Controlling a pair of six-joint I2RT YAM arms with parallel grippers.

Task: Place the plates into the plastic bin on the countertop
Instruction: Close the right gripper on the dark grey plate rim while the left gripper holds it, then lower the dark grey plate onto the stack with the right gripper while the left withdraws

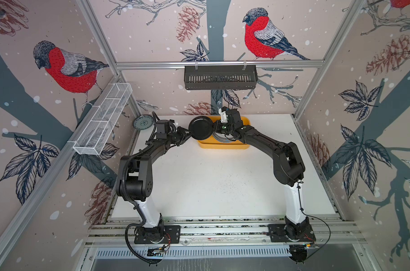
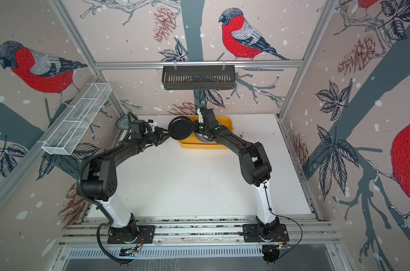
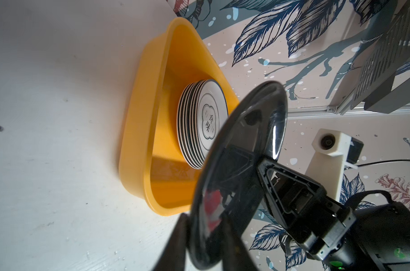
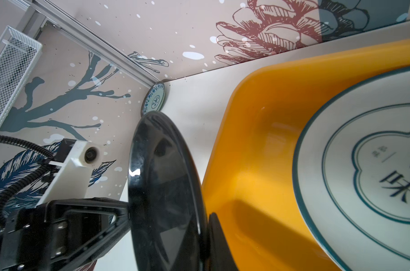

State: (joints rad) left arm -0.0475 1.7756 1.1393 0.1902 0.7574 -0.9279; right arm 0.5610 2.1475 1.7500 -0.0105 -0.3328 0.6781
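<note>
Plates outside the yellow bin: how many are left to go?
2. The black plate is in the air at the yellow bin's left end, held by the right gripper. The grey-blue plate leans in the countertop's far left corner. The arms could hide another.

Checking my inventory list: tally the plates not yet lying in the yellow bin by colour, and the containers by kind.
black plate: 1
grey-blue plate: 1
yellow bin: 1
black slotted basket: 1
white mesh rack: 1
Total: 5
</note>
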